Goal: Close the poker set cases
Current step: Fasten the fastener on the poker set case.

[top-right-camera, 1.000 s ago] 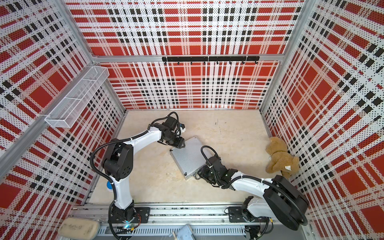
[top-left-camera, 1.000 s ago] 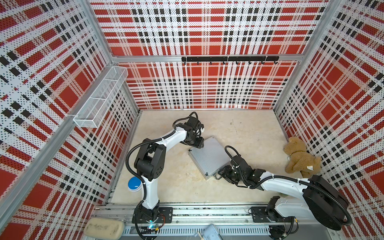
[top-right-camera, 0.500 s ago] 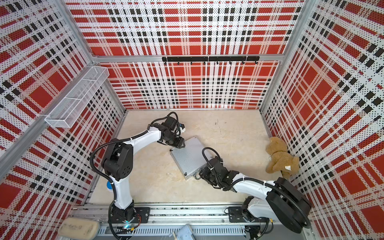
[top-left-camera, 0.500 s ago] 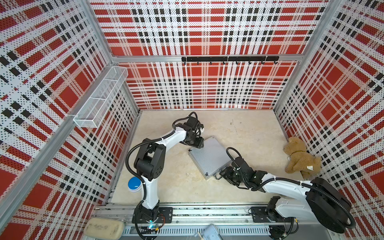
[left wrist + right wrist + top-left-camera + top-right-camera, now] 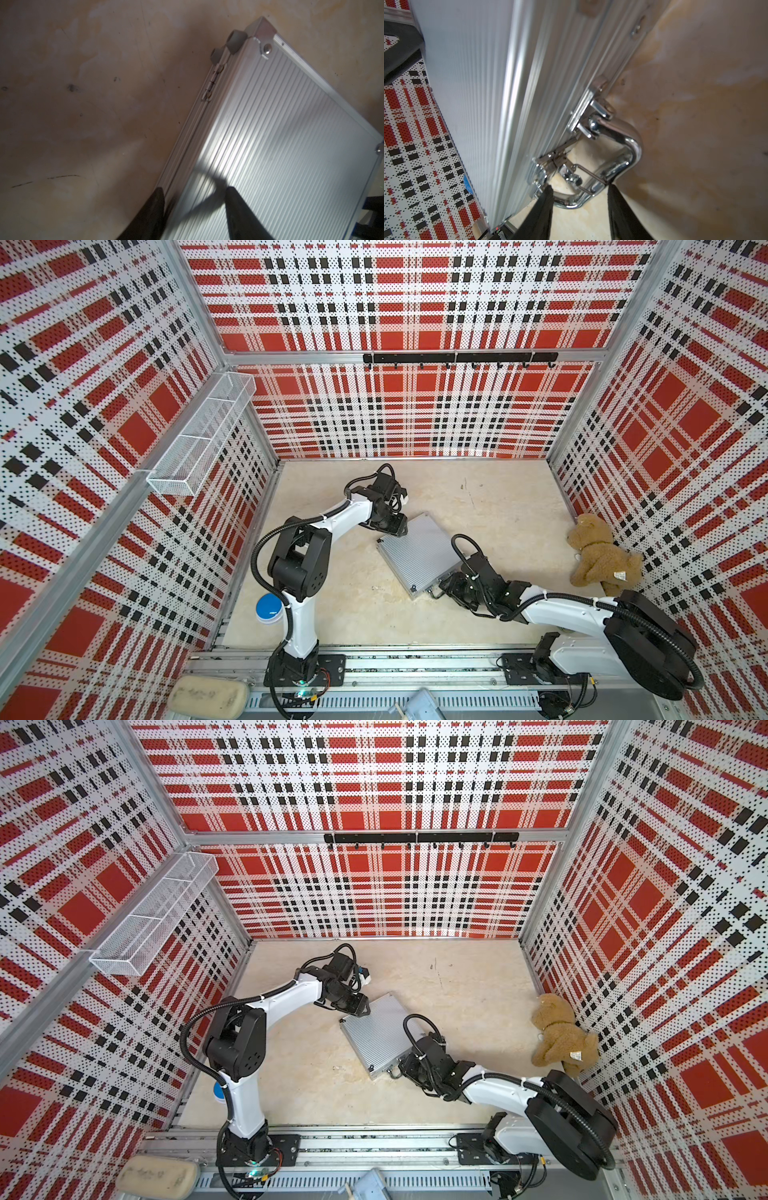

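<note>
The poker set case lies flat and closed in mid-table, a ribbed silver square. My left gripper is at its far left corner. In the left wrist view it is open and straddles the hinged edge of the case, one finger beside the wall and one over the lid. My right gripper is low at the near edge. In the right wrist view it is open, its tips flanking the chrome handle and a latch.
A brown teddy bear sits by the right wall. A blue disc lies behind the left arm's base. A wire basket hangs on the left wall and a black hook rail on the back wall.
The right arm has shifted very slightly at the handle edge. The case and the left gripper stay where they were.
</note>
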### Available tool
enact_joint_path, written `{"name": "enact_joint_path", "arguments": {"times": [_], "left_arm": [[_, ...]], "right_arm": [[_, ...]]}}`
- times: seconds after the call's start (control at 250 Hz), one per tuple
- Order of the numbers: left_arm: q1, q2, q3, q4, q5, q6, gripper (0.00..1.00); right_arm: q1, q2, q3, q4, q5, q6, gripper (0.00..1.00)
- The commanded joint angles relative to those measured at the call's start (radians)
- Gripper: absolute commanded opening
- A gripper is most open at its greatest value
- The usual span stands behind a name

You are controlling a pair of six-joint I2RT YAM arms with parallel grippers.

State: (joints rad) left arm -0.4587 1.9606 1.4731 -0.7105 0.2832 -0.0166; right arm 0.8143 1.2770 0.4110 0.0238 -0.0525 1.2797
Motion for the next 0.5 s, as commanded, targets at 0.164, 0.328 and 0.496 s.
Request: {"name": "enact_joint_path", "arguments": {"times": [0.164,0.328,0.496], "left_arm": [[0.006,0.024,-0.029,-0.022,-0.01,0.018,0.5],[0.008,0.026,-0.03,-0.023,-0.009,0.02,0.5],[0.008,0.026,-0.033,-0.023,-0.009,0.02,0.49]], "right_arm": [[0.005,-0.026,0.009,0.09,0.022,0.02,0.43],[0.005,-0.048,0.015,0.085,0.023,0.027,0.42],[0.004,-0.043,0.03,0.087,0.019,0.026,0.41]]}}
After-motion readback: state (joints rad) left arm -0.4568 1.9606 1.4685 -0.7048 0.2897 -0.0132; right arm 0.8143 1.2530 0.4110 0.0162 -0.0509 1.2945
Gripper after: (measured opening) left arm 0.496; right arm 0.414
